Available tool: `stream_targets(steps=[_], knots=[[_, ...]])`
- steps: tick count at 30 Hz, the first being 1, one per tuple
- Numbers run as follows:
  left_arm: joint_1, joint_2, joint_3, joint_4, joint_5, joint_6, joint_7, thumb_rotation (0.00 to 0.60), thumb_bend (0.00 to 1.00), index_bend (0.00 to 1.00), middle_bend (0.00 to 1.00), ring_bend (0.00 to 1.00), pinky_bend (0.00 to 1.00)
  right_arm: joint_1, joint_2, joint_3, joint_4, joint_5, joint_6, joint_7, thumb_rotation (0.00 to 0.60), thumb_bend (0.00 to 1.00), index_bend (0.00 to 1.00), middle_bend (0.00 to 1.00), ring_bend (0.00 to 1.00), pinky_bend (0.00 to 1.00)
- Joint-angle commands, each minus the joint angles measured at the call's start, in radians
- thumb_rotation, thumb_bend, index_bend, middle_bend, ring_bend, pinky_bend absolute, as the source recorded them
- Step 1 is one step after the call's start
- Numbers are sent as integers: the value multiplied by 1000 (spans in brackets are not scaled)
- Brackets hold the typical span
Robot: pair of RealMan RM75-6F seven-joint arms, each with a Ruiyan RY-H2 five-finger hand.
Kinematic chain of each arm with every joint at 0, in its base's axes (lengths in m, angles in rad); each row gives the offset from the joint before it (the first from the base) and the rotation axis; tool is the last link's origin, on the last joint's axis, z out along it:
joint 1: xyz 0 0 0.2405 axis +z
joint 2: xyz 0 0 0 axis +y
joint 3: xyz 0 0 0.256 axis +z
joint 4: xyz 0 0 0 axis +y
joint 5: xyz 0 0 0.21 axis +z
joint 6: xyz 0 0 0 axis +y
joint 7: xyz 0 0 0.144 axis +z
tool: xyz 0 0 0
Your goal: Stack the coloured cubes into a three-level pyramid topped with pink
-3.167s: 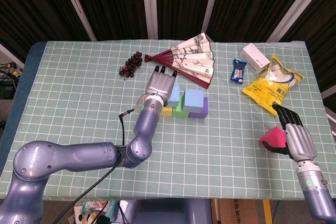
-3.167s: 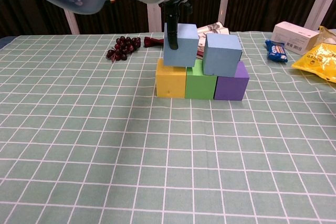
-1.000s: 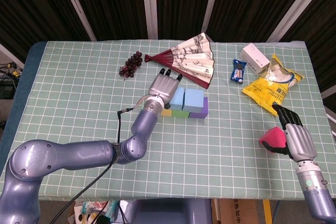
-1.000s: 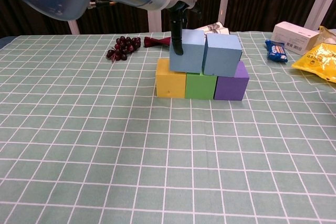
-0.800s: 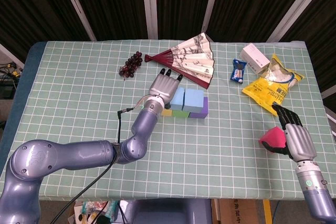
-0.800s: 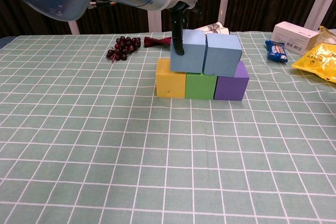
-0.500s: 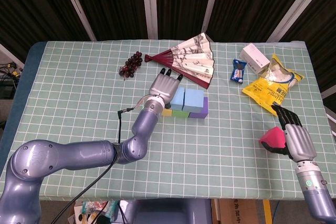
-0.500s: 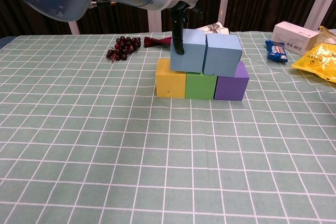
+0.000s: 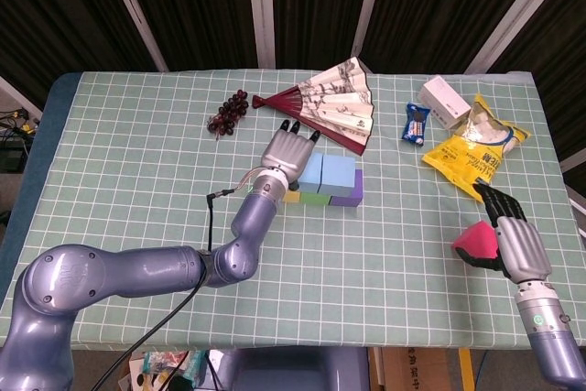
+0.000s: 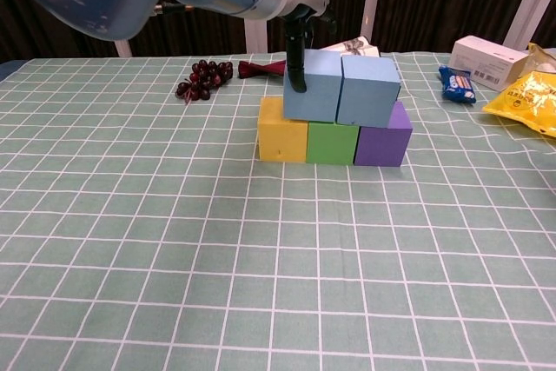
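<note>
Blue cube (image 10: 311, 84) is sitting beside its twin (image 10: 368, 90) on top of the bottom row, left robot hand (image 9: 285, 153) pinching it and needing a straight release, while right robot hand (image 9: 513, 237) is holding pink cube (image 9: 476, 242).

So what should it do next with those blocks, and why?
Probably the left hand should let go of the left blue cube and back away. That cube now sits against the other blue cube on the yellow, green and purple row, so the second level looks finished. The right hand holds the pink cube, ready for the top.
</note>
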Motion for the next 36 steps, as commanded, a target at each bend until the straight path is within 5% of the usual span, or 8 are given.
stream_targets(steps=[1,36], knots=[[-2,-1,1,1,1,2,1,600,358,0,378,25,0,0,0,-1,0,1,-1,0,600,236,0,83,0,0],[-14,-17,18,11,-15,14,16,600,356,0,352,25,0,2,1,-1,-1,4,-8,3,600,236,0,83,0,0]])
